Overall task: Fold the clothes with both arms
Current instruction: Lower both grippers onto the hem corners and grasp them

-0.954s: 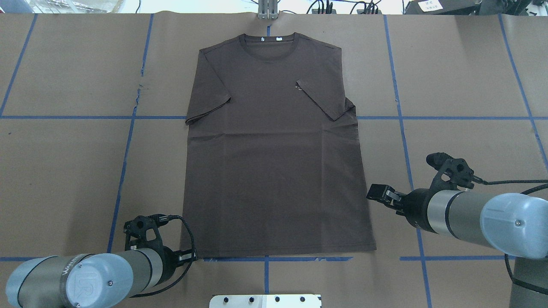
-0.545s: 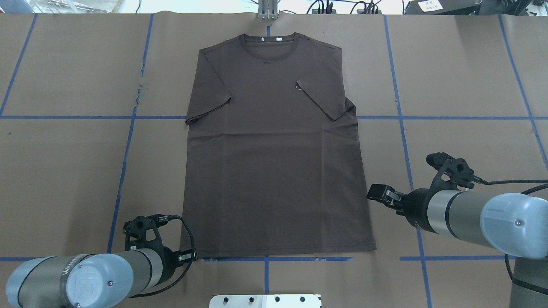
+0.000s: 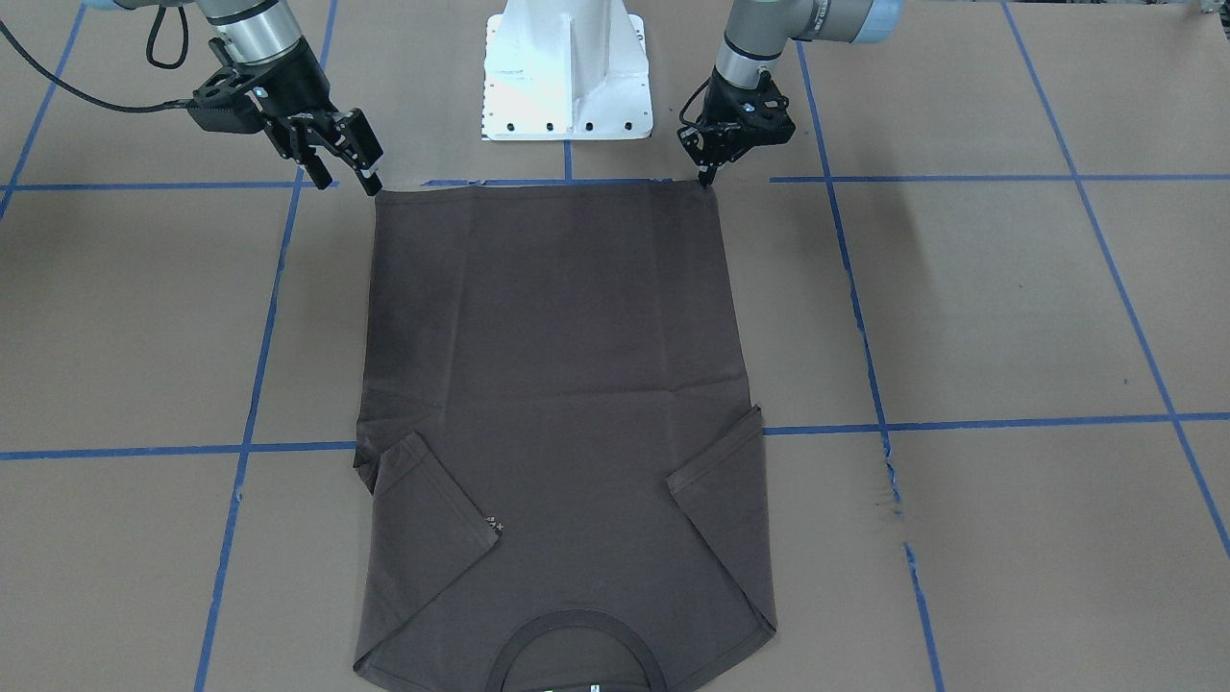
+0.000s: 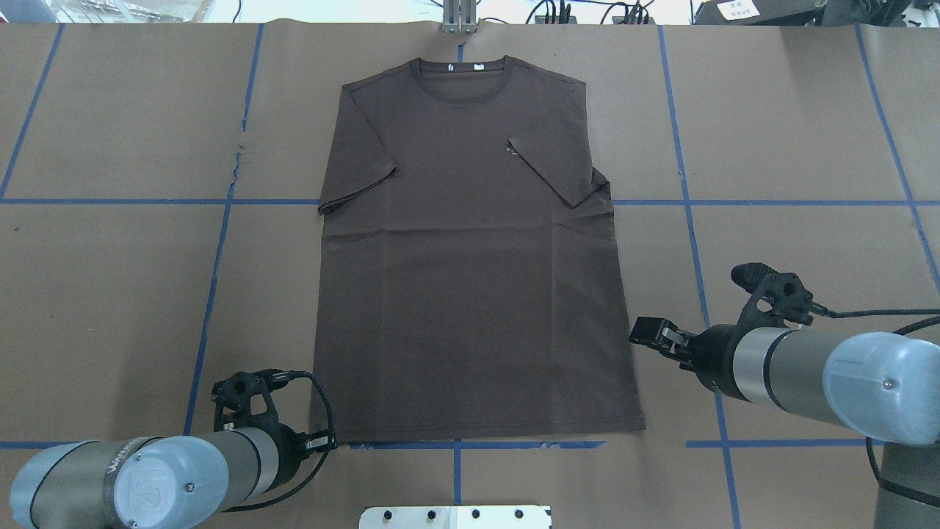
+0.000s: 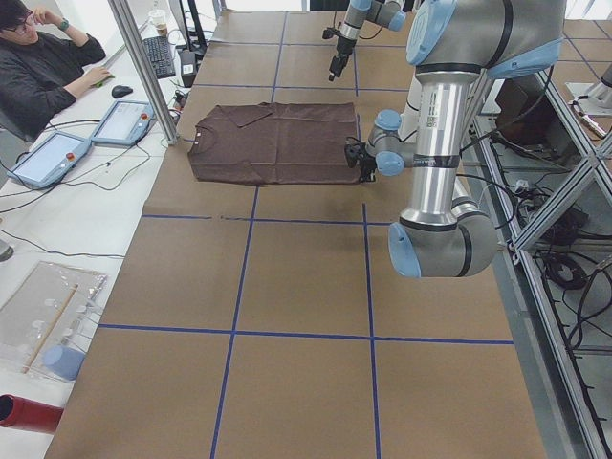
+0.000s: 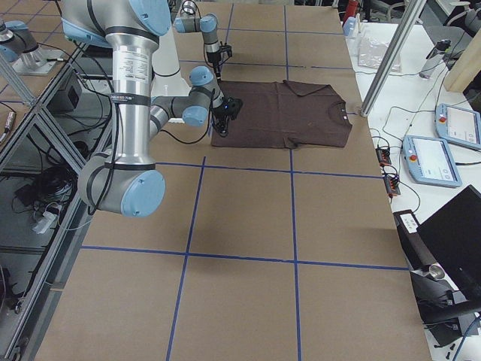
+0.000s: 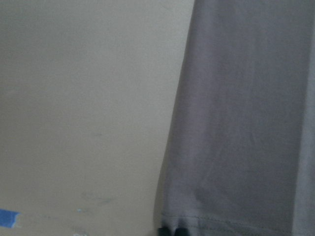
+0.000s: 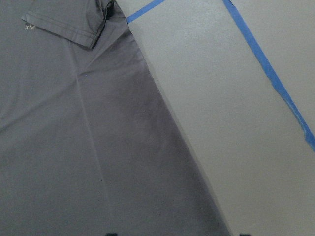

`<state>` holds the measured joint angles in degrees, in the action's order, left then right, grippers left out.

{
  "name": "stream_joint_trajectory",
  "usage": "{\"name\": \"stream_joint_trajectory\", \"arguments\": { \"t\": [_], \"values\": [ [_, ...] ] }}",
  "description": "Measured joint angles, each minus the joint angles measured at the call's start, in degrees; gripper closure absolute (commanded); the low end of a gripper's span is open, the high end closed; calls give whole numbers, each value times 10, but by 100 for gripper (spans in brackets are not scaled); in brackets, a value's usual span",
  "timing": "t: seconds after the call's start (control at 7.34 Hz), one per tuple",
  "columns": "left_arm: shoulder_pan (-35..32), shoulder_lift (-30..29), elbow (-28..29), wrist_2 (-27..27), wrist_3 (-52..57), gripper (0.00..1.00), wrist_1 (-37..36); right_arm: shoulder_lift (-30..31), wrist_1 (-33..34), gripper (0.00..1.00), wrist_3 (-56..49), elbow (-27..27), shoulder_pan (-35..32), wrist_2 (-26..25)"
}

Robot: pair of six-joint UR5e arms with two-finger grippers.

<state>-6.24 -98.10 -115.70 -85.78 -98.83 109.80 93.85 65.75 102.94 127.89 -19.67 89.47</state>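
The dark brown-grey T-shirt (image 4: pixel 470 279) lies flat on the brown paper, collar at the far side and both sleeves folded in over the body. My left gripper (image 4: pixel 327 441) is at the near left hem corner. In the front-facing view (image 3: pixel 707 176) its fingers come to a point on that corner. The left wrist view shows the fingertips (image 7: pixel 179 231) close together on the hem. My right gripper (image 4: pixel 645 330) is open and held above the table, beside the shirt's right edge. In the right wrist view its fingertips (image 8: pixel 112 233) stand wide apart over that edge.
The white pedestal base (image 3: pixel 567 77) stands just behind the hem. Blue tape lines (image 4: pixel 690 202) cross the paper. An operator (image 5: pixel 38 67) sits past the table's far side, with tablets (image 5: pixel 57 153) and a metal post (image 5: pixel 143 67) by the collar end.
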Motion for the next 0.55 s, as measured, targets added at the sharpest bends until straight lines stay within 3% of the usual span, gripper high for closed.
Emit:
{"name": "stream_joint_trajectory", "arguments": {
  "t": [0.14,0.55],
  "values": [
    [0,-1,-1,0,1,100,-2,0,3,40,3,-1,8,-8],
    [-1,-5,-5,0,2,100,-5,-11,56,43,47,-2,43,-44]
  ]
}}
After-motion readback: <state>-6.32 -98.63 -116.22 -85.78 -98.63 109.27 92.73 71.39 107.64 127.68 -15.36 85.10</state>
